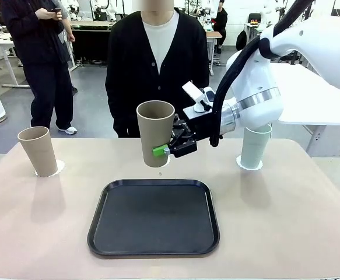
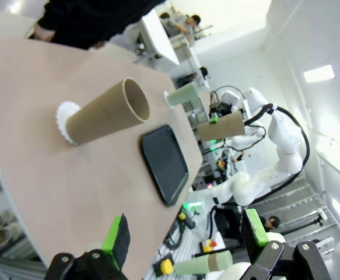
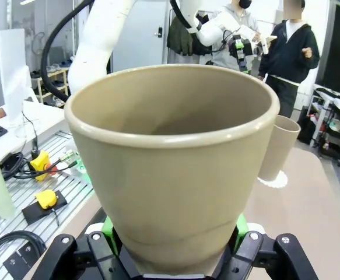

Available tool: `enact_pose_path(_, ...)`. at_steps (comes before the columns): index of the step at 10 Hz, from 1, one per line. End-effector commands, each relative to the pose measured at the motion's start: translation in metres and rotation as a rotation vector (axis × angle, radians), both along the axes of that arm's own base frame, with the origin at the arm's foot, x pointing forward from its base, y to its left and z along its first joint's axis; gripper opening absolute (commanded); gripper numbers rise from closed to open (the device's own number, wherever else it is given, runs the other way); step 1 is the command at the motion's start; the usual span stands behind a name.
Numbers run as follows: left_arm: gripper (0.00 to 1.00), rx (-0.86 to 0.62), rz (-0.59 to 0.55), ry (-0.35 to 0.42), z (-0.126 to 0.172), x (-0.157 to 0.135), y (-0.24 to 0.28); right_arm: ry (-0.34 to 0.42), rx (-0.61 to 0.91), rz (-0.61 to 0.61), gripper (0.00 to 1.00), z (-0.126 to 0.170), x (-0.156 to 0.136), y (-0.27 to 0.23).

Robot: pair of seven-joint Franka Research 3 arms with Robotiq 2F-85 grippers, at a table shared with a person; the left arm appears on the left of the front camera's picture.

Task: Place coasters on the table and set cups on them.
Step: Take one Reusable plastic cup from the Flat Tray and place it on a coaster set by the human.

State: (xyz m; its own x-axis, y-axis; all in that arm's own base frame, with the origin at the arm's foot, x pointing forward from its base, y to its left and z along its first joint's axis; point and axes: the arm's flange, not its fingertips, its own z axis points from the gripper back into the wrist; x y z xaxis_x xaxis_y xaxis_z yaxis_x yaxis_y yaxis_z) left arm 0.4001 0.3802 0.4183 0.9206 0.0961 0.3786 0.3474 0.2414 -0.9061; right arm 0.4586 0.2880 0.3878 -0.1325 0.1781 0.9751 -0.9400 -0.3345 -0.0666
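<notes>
Right gripper: we see the black two-finger right gripper with green pads (image 1: 168, 150) clamped on the lower part of a tall tapered matte beige-brown cup (image 1: 156, 133); the cup is upright and lifted clear of the large beige tabletop with rounded corners (image 1: 286, 210), above its far middle, just beyond the tray; in the right wrist view the same cup (image 3: 172, 169) sits between the pads, open mouth toward us.

Left gripper: the left gripper (image 2: 184, 242) hangs with its jaws apart and nothing between them, well away from the work.

Done: a second beige-brown tapered cup (image 1: 38, 151) stands on a thin white scalloped coaster (image 1: 56, 170) at the left; a pale mint green tapered cup (image 1: 255, 146) stands on another white coaster (image 1: 248, 165) at the right.

Left: we judge the held cup is the last to be set down; a thin white edge (image 1: 164, 164) shows below it, likely the third coaster, but we cannot tell for sure.

Materials: cups matte, smooth, handleless, wider at the rim; coasters flat, doily-edged discs; tabletop plain and dull.

Surroundings: a black rounded-square plastic tray with a raised rim (image 1: 153, 251) lies near the front; a person in a dark cardigan (image 1: 157, 64) stands at the far side.
</notes>
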Motion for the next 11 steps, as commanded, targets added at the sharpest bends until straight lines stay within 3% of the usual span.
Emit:
enact_pose_path(1,1.00,0.008,0.005,0.005,0.002,-0.001,0.000,0.006,0.000,0.000,0.67,-0.011,-0.001,-0.002)
enact_pose_path(4,1.00,0.008,0.005,0.005,0.002,-0.001,0.000,0.006,0.000,0.000,0.67,-0.011,-0.001,-0.002)
enact_pose_path(5,1.00,0.008,0.005,0.005,0.002,-0.001,0.000,0.016,-0.005,-0.002,0.82,-0.010,0.000,-0.002)
enact_pose_path(7,1.00,0.008,0.005,0.005,0.002,-0.001,0.000,0.060,0.020,0.142,0.82,0.018,0.066,-0.028)
enact_pose_path(8,1.00,0.008,0.005,0.005,0.002,-0.001,0.000,0.106,-0.047,0.236,0.82,0.032,0.091,-0.031)
enact_pose_path(10,1.00,0.008,0.005,0.005,0.002,-0.001,0.000,0.115,-0.162,0.367,0.82,0.048,0.121,-0.027)
enact_pose_path(11,1.00,0.008,0.005,0.005,0.002,-0.001,0.000,0.109,-0.157,0.361,0.82,0.052,0.135,-0.016)
